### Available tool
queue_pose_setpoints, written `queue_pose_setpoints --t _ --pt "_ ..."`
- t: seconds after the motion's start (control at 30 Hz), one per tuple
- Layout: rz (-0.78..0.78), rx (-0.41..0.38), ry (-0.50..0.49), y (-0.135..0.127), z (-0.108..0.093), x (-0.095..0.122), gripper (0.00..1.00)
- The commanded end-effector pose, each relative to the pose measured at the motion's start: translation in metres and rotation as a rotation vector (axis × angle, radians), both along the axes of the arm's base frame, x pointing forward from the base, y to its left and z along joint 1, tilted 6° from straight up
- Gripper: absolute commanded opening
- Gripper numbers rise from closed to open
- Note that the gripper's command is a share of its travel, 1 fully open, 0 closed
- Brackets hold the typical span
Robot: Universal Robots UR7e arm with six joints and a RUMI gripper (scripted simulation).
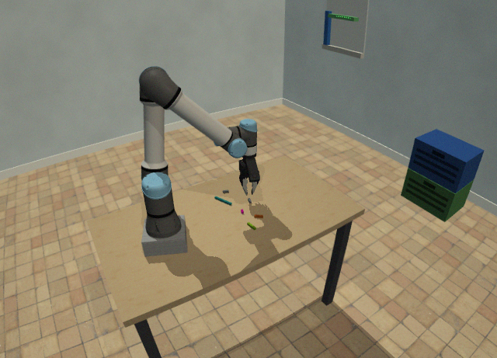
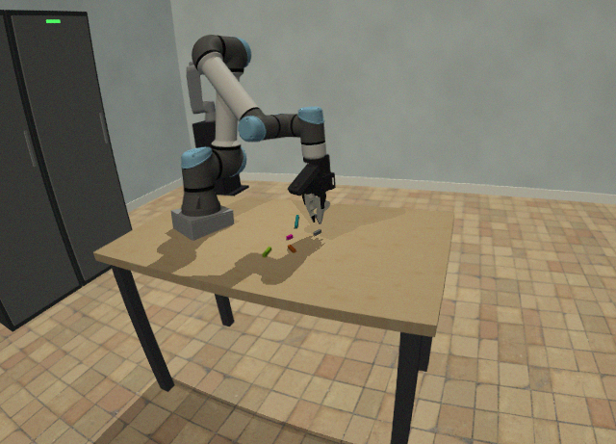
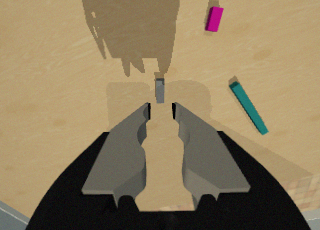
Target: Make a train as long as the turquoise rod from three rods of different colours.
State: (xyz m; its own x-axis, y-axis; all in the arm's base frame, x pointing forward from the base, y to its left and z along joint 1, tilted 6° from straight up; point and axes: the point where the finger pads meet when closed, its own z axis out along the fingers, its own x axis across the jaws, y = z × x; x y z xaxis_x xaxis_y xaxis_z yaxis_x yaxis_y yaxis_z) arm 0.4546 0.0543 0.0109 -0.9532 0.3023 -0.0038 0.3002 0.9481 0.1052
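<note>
My gripper hangs a little above the table, its fingers narrowly apart with nothing between them; the wrist view shows bare table in the gap. A short grey rod lies flat just beyond the fingertips, in line with the gap, and it also shows in the top and exterior views. The turquoise rod lies to one side. A magenta rod, an orange rod and a lime rod lie apart from each other, nearer the table's front.
A small dark rod lies behind the turquoise rod. The arm's base stands at the table's left. A dark cabinet stands beside the table and a blue-and-green box is off to the right.
</note>
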Motion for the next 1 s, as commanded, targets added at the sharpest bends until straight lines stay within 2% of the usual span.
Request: queue_pose_setpoints --t 0.0,0.47,0.97 --pt "0.0 0.0 -0.001 0.001 -0.007 0.001 0.14" --pt "0.0 0.0 -0.001 0.002 -0.018 0.001 0.14" --pt "0.0 0.0 -0.001 0.002 -0.02 0.001 0.14"
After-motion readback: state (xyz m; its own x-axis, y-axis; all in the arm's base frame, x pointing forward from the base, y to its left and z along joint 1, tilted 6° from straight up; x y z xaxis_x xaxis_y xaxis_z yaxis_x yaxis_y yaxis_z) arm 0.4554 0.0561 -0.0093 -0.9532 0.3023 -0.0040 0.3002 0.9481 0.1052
